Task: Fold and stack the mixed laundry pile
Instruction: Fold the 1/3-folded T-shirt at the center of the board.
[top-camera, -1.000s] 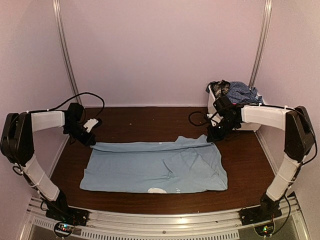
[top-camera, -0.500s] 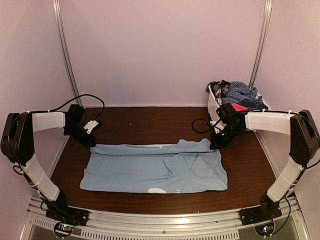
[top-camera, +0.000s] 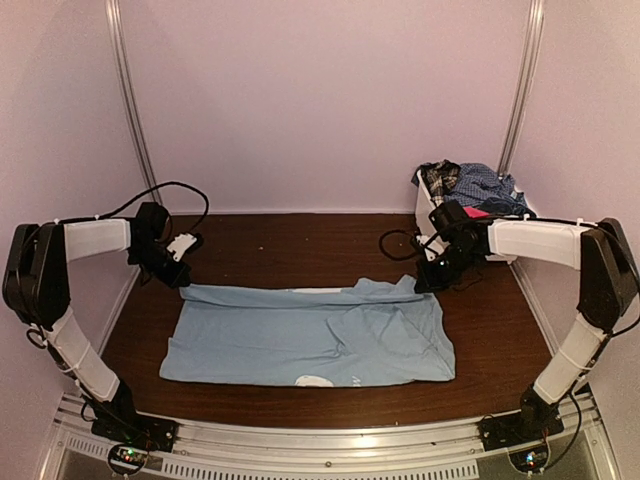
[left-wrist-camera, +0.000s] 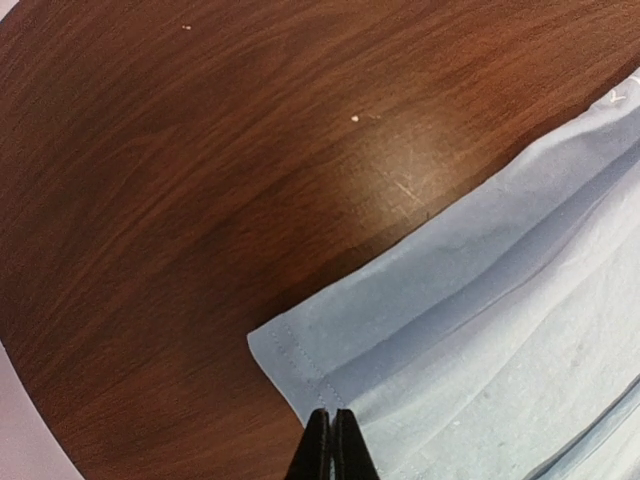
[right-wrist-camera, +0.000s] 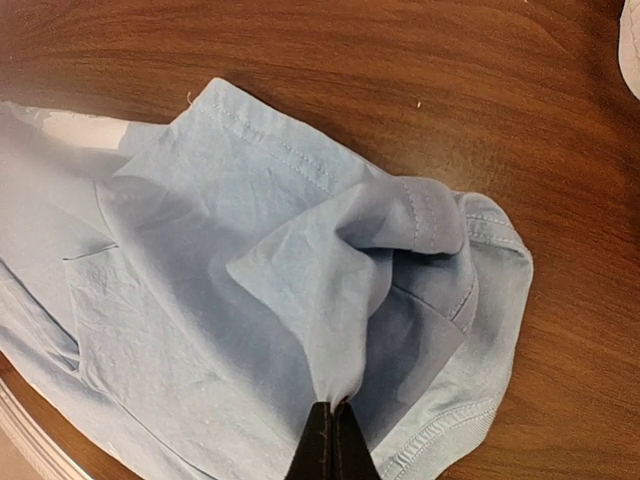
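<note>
Top external: T-shirt (top-camera: 310, 335), white print (top-camera: 316, 381) illegible.

Dark wood table (top-camera: 300, 245). White plastic basket (top-camera: 424, 203) at table's far R corner. Alum. rail (top-camera: 330, 440) along table's near edge. Tiny white specks (left-wrist-camera: 355, 118) on tabletop.

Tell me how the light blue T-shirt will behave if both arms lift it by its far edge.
Likely floppy: the light blue T-shirt bunches and creases where the right gripper pinches it. Probably light, since it is thin cloth lying flat. It should sag in the middle when raised.
</note>
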